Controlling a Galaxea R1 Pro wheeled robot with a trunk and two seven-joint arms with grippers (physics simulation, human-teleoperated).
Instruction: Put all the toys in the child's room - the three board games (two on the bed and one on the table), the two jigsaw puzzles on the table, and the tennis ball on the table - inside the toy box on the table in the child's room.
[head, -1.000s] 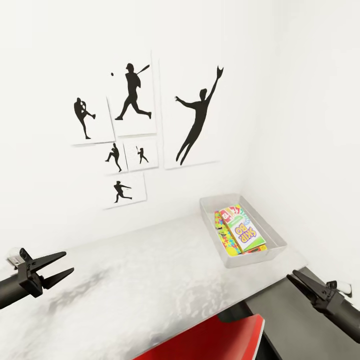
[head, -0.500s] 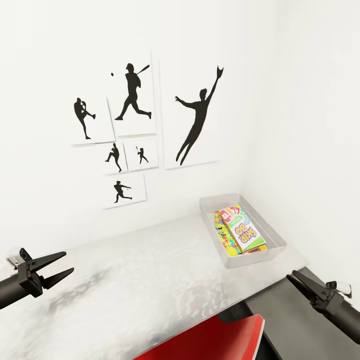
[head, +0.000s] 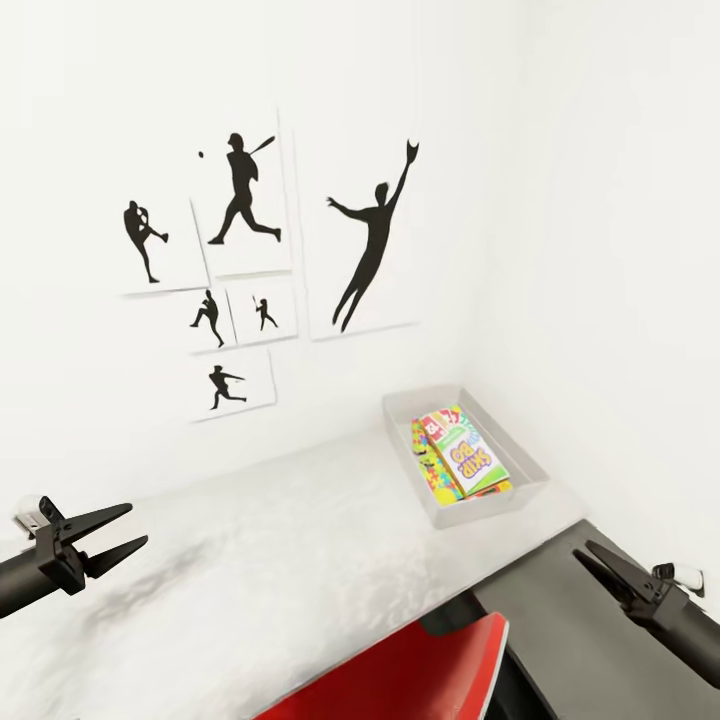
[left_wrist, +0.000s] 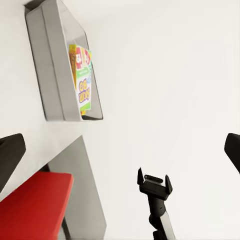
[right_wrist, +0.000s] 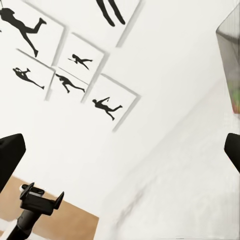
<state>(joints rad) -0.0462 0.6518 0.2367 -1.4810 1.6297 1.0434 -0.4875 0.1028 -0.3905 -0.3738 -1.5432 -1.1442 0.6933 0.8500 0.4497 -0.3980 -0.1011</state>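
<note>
The toy box (head: 465, 458) sits at the far right of the table (head: 260, 560), close to the wall corner, with a green-and-white board game (head: 466, 458) lying on a jigsaw puzzle (head: 428, 462) inside it, so part of the tidying looks done. A red chair (head: 410, 670) stands at the table's near edge. Both arms are held low and well apart from the box, likely in a travel pose. The left gripper (head: 128, 528) and the right gripper (head: 588, 557) are both spread open, holding nothing.
</note>
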